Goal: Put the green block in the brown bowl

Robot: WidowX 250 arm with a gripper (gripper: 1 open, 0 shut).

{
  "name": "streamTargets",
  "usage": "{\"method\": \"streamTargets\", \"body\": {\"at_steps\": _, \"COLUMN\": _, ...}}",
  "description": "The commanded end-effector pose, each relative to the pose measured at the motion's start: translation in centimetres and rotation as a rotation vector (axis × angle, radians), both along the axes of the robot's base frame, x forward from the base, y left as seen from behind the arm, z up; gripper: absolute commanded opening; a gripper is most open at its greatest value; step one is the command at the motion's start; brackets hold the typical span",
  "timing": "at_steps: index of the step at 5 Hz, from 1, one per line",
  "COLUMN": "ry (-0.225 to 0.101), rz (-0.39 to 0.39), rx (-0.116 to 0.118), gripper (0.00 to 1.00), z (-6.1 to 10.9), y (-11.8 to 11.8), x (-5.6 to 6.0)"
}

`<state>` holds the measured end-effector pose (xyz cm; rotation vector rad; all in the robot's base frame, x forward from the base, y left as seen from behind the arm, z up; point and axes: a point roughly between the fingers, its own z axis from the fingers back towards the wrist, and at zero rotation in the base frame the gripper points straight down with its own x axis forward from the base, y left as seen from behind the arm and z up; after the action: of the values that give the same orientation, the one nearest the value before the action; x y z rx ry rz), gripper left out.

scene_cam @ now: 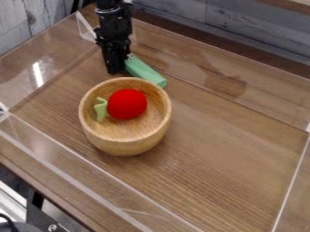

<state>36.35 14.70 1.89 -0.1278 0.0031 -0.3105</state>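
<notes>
A flat green block (147,72) lies on the wooden table just behind the brown bowl (133,134). My black gripper (115,65) points straight down at the block's left end, its fingertips low at the table. The jaws look shut, and they seem to pinch the block's left end, though the contact itself is hidden by the fingers. Inside the bowl rest a red ball (127,104) and a pale green piece (100,111).
Clear plastic walls (36,72) enclose the wooden table top on the left, front and right. A grey wall runs along the back. Bare wood stretches to the right of the bowl.
</notes>
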Motion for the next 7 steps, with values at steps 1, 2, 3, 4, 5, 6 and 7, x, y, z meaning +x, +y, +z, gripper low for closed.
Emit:
{"method": "streamTargets", "body": {"at_steps": 1, "ry": -0.053, "rz": -0.032, "rx": 0.005, "gripper": 0.0, "z": 1.7, "y": -1.3, "x": 1.2}}
{"method": "streamTargets", "body": {"at_steps": 2, "ry": -0.044, "rz": -0.033, "rx": 0.002, "gripper": 0.0, "z": 1.7, "y": -1.2, "x": 0.9}}
{"method": "streamTargets", "body": {"at_steps": 3, "ry": -0.036, "rz": -0.035, "rx": -0.001, "gripper": 0.0, "z": 1.7, "y": -1.1, "x": 0.5}}
{"method": "streamTargets", "body": {"at_steps": 4, "ry": -0.029, "rz": -0.036, "rx": -0.004, "gripper": 0.0, "z": 1.8, "y": -1.1, "x": 0.2}}
{"method": "streamTargets", "body": {"at_steps": 5, "ry": -0.022, "rz": -0.037, "rx": -0.006, "gripper": 0.0, "z": 2.0, "y": -1.0, "x": -0.1}}
{"method": "streamTargets", "body": {"at_steps": 6, "ry": -0.015, "rz": -0.037, "rx": -0.008, "gripper": 0.0, "z": 2.0, "y": -0.8, "x": -0.4}}
{"method": "streamTargets", "body": {"at_steps": 7, "ry": -0.009, "rz": -0.037, "rx": -0.011, "gripper": 0.0, "z": 2.1, "y": -0.7, "x": -0.8}}
